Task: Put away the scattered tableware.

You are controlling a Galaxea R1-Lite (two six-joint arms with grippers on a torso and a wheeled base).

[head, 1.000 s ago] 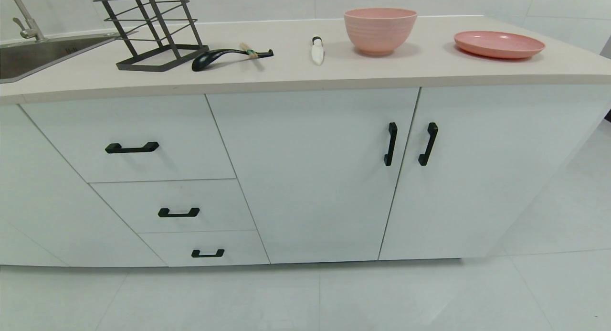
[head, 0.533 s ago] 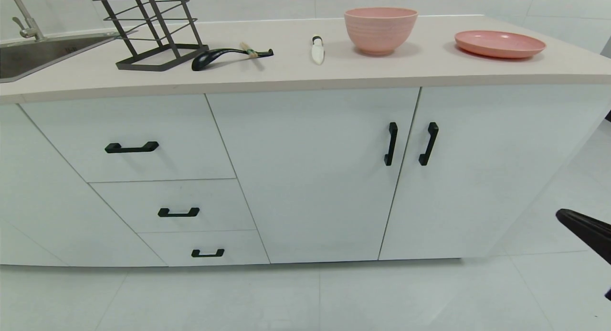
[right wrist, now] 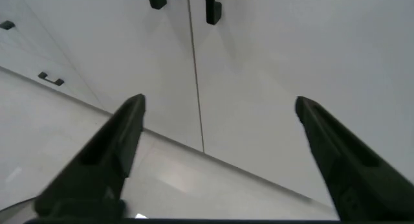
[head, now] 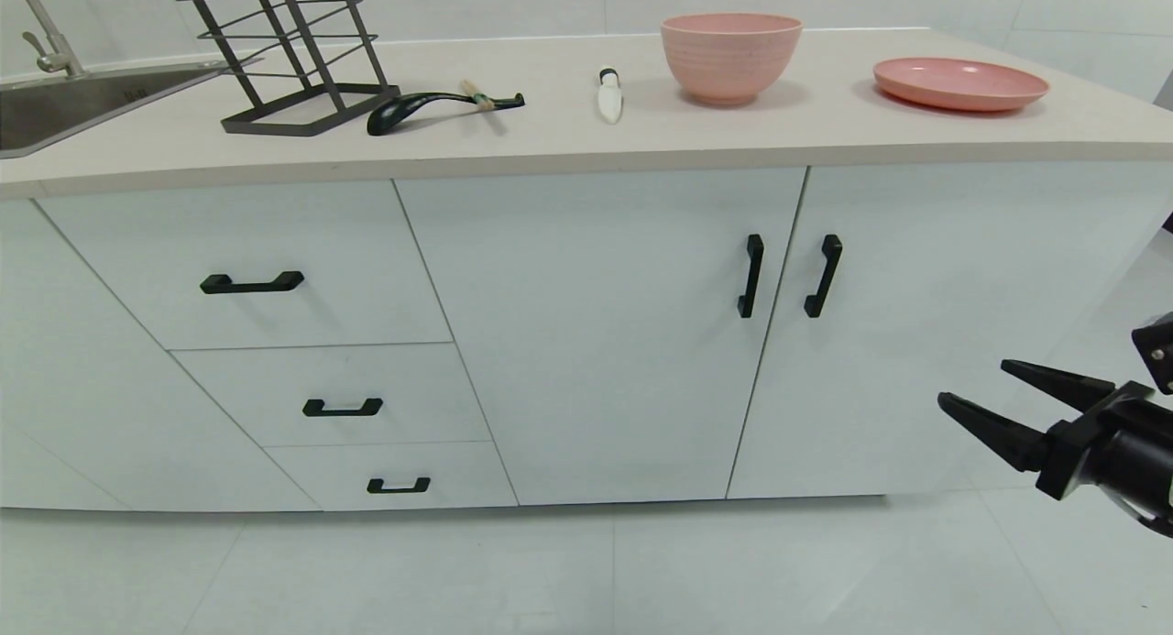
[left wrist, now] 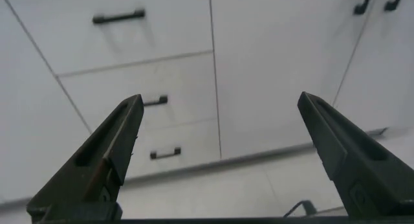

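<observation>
**Both end effectors empty, all tableware up on the counter**

You've got nothing picked up yet. The right end effector (head: 971, 381) sits low in front of the right cupboard door (head: 916, 323). Its fingers are spread wide w/ nothing between them. The left end effector (left wrist: 220, 100) is spread wide and empty too, low down and facing the drawers (left wrist: 149, 75).

The task things all lie on the counter (head: 550, 145), well above both end effectors.
- The pink bowl (head: 730, 56) stands upright near the back.
- The pink plate (head: 959, 83) lies flat to the bowl's right, apart from it.
- A small white tool (head: 609, 99), prob. a knife, lies just left of the bowl, not touching it.
- The black spoon (head: 431, 106) lies further left, scoop end just beside the base of the wire rack (head: 293, 67).
- A little wooden-handled thing (head: 476, 94) lies across or against the spoon's handle; can't tell which.
- The sink (head: 73, 104) is at the far left.

Why so? My guess: the fingers are wide b/c the next job is a grab. That could be a door handle (head: 822, 276), to open a place to store things, or a piece off the counter. The rack slots look right for the plate, and the bowl may suit the cupboard. The pieces are spread out, so you can take each one w/o bumping another. Watch the bowl: its sides are round, so it may slip.
</observation>
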